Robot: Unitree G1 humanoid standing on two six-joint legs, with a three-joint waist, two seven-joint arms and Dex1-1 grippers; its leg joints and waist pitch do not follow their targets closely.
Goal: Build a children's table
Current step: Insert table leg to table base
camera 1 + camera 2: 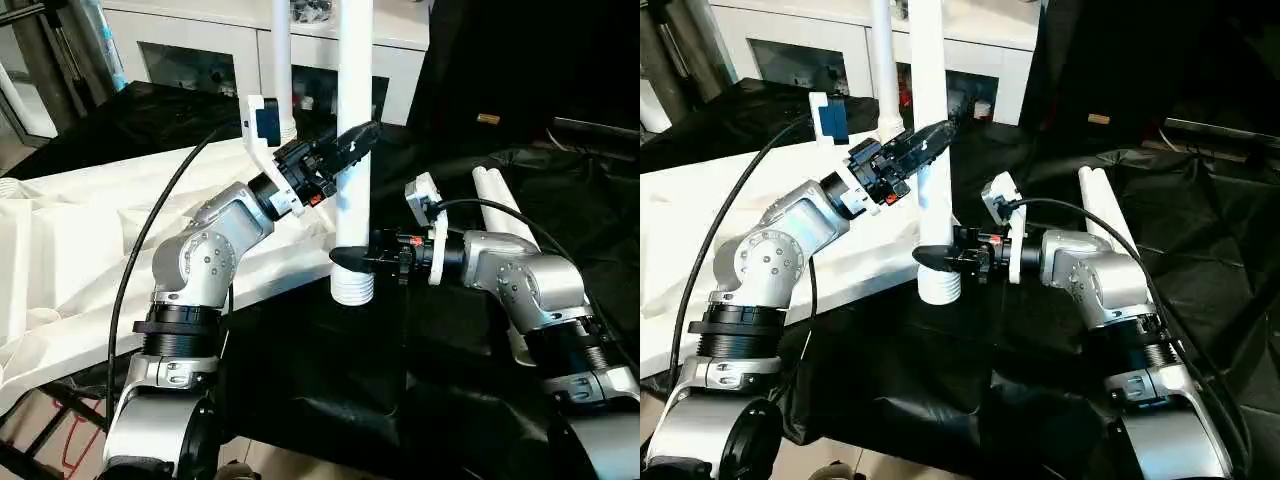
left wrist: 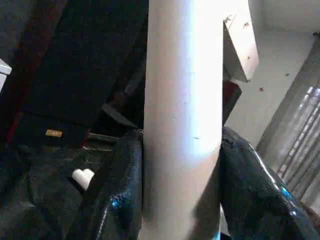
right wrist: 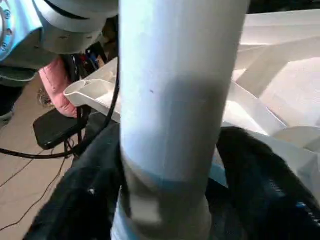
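The long white tapered plastic tube leg (image 1: 354,150) stands upright, ridged end down. The left gripper (image 1: 357,140) is clamped on its midsection; the right gripper (image 1: 350,259) is clamped just above the ridges.

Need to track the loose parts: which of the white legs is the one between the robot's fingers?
The upright leg at centre, ridged end down: both grippers' fingers flank it. Another leg stands behind; more legs lie flat on the black cloth.

Upright leg (image 1: 354,150) between tabletop (image 1: 70,230), left, and spare legs (image 1: 500,205).
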